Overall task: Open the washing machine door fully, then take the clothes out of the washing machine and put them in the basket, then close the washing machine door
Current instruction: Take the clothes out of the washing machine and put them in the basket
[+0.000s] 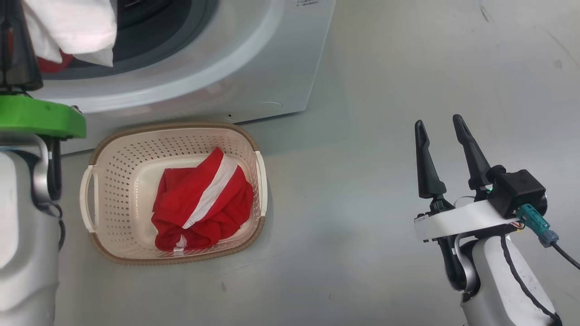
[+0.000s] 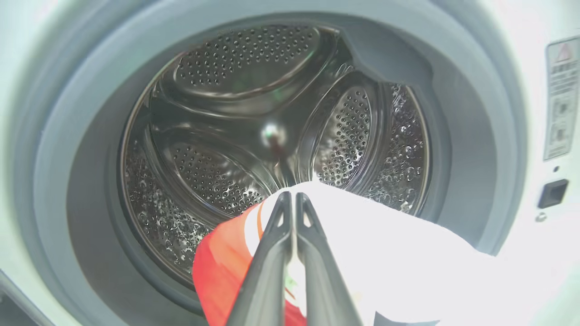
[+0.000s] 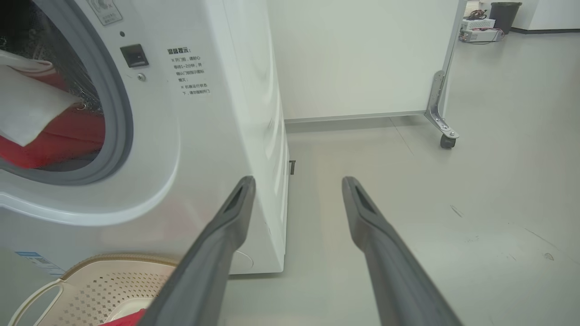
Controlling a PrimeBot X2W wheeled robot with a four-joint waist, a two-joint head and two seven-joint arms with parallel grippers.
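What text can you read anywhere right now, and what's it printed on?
"温馨提示:" heads the notice on the washing machine front; its smaller lines are too small to read.
The warning-triangle label beside the drum opening: blurred.
The blue sticker at the lower corner: unreadable.

The head view looks steeply down on the basket and floor before the washing machine. The left wrist view faces close into the drum. The right wrist view, low by the floor, shares the machine's front, basket and clothes with it.
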